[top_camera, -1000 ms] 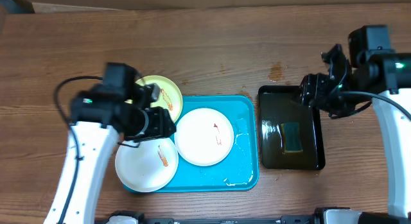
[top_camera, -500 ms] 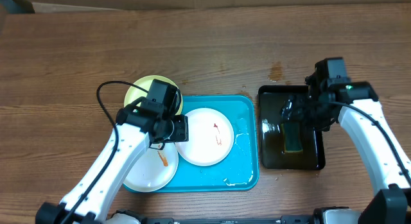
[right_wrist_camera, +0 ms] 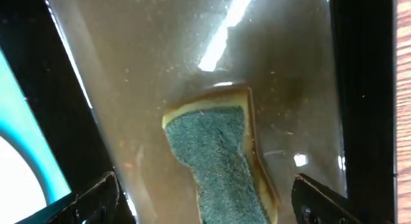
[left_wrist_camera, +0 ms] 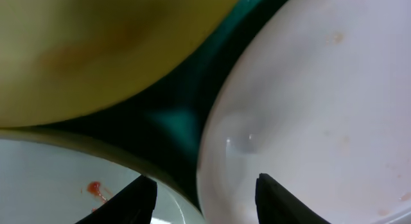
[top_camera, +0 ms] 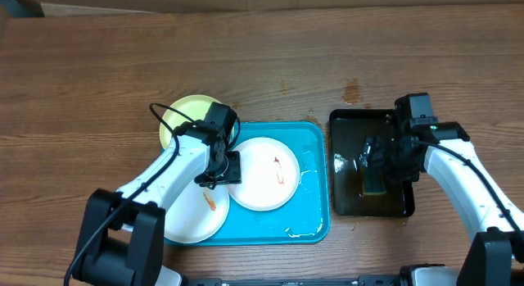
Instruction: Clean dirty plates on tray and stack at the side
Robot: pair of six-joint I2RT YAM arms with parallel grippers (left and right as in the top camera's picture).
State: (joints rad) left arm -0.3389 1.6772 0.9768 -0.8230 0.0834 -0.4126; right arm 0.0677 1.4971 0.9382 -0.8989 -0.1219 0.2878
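The turquoise tray [top_camera: 313, 196] holds a white plate [top_camera: 260, 174] with a small red smear. A second white plate [top_camera: 190, 219] with an orange smear overlaps the tray's left edge, and a yellow-green plate [top_camera: 184, 115] lies at its upper left. My left gripper [top_camera: 226, 170] is open, low over the left rim of the middle white plate [left_wrist_camera: 308, 108]; the yellow-green plate [left_wrist_camera: 96, 51] and the other white plate [left_wrist_camera: 51, 179] show in the left wrist view. My right gripper [top_camera: 378, 159] is open, its fingers [right_wrist_camera: 205, 201] on either side of a green-and-yellow sponge [right_wrist_camera: 221, 160].
The sponge [top_camera: 375, 181] lies in brownish water in a glossy black tray [top_camera: 341, 202] just right of the turquoise tray. A dark stain [top_camera: 352, 93] marks the wooden table above it. Cardboard runs along the far table edge.
My left gripper has come right and down from the yellow-green plate to the middle white plate's left rim. My right gripper has swung left and lowered over the sponge in the black tray.
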